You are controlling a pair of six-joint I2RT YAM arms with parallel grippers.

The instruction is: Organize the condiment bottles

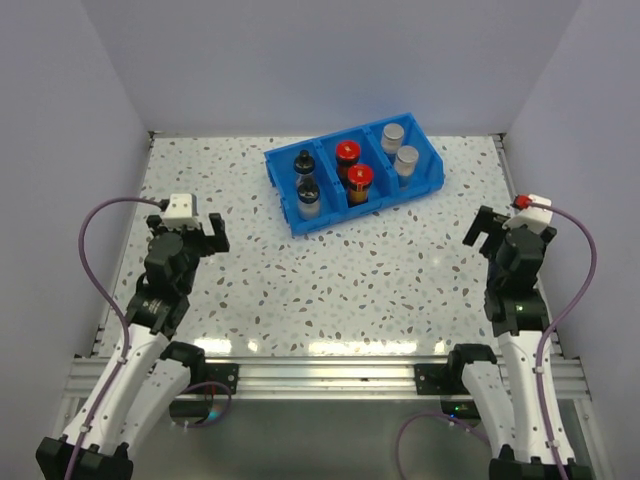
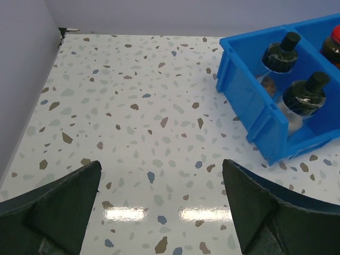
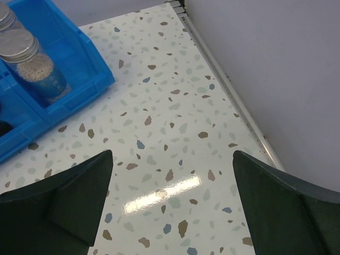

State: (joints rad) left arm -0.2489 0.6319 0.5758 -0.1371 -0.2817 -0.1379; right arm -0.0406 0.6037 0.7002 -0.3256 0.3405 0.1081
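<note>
Six condiment jars [image 1: 348,152] stand in the blue bin [image 1: 335,217] toward the far edge of the speckled bench [image 1: 300,290]: two black-capped jars [image 1: 309,195] left, two red-capped jars [image 1: 360,183] middle, two silver-capped jars [image 1: 405,163] right. I see the left gripper [image 2: 162,175] and right gripper [image 3: 172,159] spread wide, holding nothing, with pale walls [image 1: 300,60] around.

Lab bench: white enclosure walls [image 1: 60,150], aluminium frame [image 1: 330,378].

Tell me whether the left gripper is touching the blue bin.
Apart. The left wrist view shows bare speckled table between the open left gripper and the blue bin.
</note>
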